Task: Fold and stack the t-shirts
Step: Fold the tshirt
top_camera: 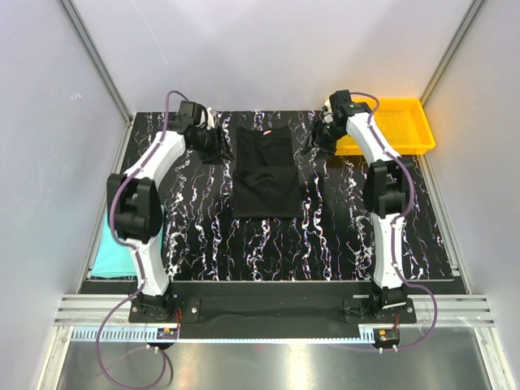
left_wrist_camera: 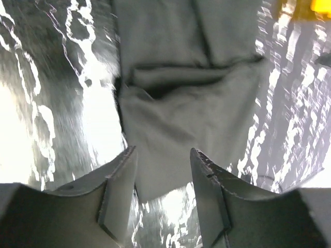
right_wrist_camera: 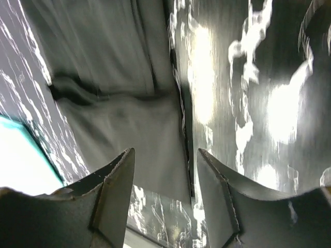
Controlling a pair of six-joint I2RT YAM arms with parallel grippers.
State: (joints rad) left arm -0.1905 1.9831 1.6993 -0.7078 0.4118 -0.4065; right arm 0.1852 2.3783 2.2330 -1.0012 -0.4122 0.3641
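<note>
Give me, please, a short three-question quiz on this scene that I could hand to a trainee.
1. True or false: the black t-shirt lies in the yellow tray.
2. Where is the teal t-shirt? A) on the black t-shirt B) at the left edge of the table C) in the yellow tray
3. Fill the gap: the left claw and the right claw flank the black t-shirt, both with jaws ___.
Key: 1. False; it lies mid-table, apart from the tray. 2. B. 3. open.
</note>
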